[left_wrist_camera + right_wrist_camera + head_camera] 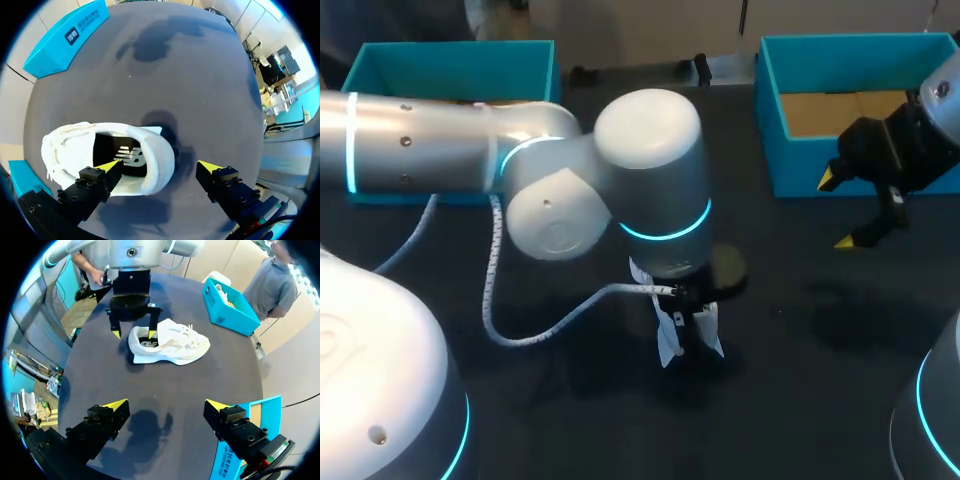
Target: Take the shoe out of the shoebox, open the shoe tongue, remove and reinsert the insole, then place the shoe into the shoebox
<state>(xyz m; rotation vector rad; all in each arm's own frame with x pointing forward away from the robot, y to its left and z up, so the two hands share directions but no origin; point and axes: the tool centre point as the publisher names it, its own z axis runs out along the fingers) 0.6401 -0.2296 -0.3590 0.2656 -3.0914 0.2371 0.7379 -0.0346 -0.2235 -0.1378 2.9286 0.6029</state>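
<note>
A white shoe (172,346) lies on its sole in the middle of the black table, its dark insole (126,156) showing through the opening. My left gripper (159,166) stands open over the heel, one yellow-tipped finger (107,166) inside the opening and the other outside behind the heel, with the heel wall between them. In the head view the left arm hides most of the shoe (669,342). My right gripper (840,210) hangs open and empty at the right, just in front of the right teal shoebox (775,120), well away from the shoe.
A second teal box (450,62) stands at the back left of the table and holds something white (226,291). A grey cable (535,330) loops from the left arm down to its gripper. The right box's cardboard floor (840,110) is bare.
</note>
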